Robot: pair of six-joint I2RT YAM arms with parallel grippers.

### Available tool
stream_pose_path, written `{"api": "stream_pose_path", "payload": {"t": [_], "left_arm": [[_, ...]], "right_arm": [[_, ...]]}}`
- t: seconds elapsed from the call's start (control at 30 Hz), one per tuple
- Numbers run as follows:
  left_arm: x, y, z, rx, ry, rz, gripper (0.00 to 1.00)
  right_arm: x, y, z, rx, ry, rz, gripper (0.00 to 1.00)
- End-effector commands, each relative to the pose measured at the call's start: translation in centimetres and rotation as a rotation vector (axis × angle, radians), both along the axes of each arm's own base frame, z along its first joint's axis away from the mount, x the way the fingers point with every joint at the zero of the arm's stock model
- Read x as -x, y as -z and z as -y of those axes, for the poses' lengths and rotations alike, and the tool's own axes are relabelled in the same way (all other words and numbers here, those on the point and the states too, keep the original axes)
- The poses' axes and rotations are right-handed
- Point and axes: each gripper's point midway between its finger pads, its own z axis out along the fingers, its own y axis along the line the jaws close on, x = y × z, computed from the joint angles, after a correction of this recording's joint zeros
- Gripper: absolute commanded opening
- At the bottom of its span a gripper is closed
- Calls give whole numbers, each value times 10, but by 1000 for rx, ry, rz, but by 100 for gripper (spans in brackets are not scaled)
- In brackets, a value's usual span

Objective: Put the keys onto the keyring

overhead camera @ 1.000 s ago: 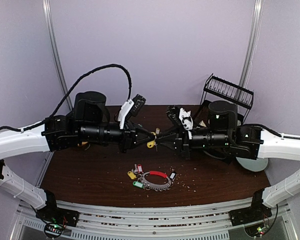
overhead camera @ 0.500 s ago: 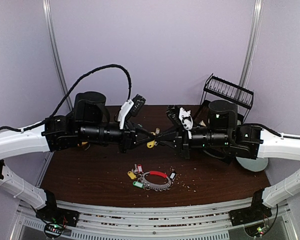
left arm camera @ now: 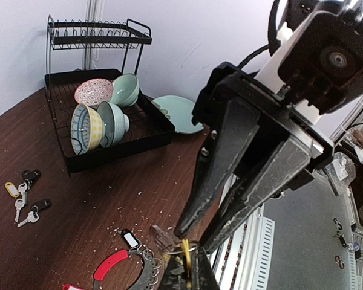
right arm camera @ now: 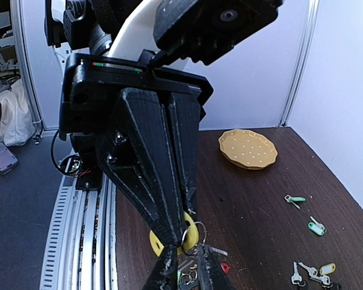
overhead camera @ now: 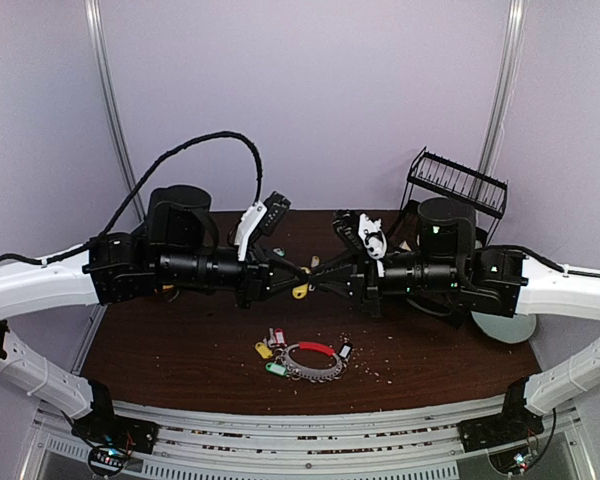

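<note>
Dark brown table (overhead camera: pixel 160 345), both arms meeting in mid-air above it. The left gripper (right arm camera: pixel 179 232) was clamped tight on a yellow-tagged key (right arm camera: pixel 196 234). The right gripper (left arm camera: pixel 196 238) stood tip-to-tip with it, fingers narrowly apart about that key. Whether they actually pinched it, I could not tell. The keyring (overhead camera: pixel 317 348) lay flat below, near the table's front edge, with tagged keys (overhead camera: pixel 269 352) just beside it. Judged a regrasp: left should hold firm until right has the key squarely, then release slowly to avoid a drop.
</note>
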Motion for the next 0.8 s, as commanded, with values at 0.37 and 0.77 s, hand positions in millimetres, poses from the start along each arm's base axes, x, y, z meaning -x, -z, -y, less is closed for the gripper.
{"api": "stream_pose_path", "payload": {"t": [0.37, 0.77], "left_arm": [[2, -8, 1, 32, 20, 39, 0], [7, -8, 4, 35, 45, 41, 0]], "right_arm": [[6, -21, 0, -36, -25, 45, 15], [-1, -20, -3, 16, -12, 93, 11]]}}
